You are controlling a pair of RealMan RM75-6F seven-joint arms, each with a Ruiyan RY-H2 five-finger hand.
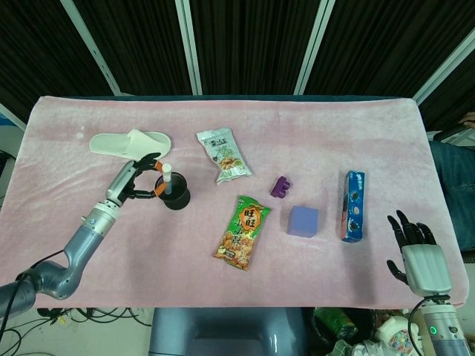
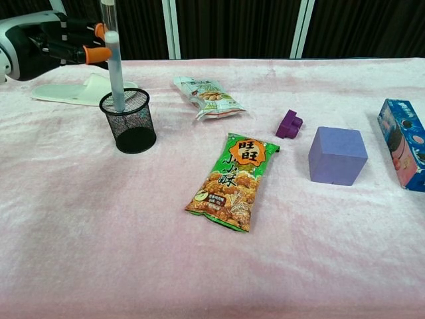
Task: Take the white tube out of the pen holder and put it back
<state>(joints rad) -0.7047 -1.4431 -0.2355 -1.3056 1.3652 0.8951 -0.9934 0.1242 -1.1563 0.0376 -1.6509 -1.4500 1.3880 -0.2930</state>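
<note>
The white tube [image 2: 114,66] stands upright with its lower end inside the black mesh pen holder [image 2: 129,123] at the table's left. My left hand [image 2: 56,43] reaches in from the left and pinches the tube's upper part between its orange-tipped fingers [image 2: 97,54]. From the head view the tube [image 1: 168,176] pokes up out of the holder [image 1: 177,199], with the left hand [image 1: 137,182] beside it. My right hand [image 1: 419,259] hangs open over the table's near right corner, holding nothing.
A white slipper [image 2: 80,90] lies just behind the holder. To the right are a snack bag [image 2: 207,95], a green snack bag [image 2: 232,179], a small purple block [image 2: 289,124], a purple cube [image 2: 337,155] and a blue box [image 2: 403,141].
</note>
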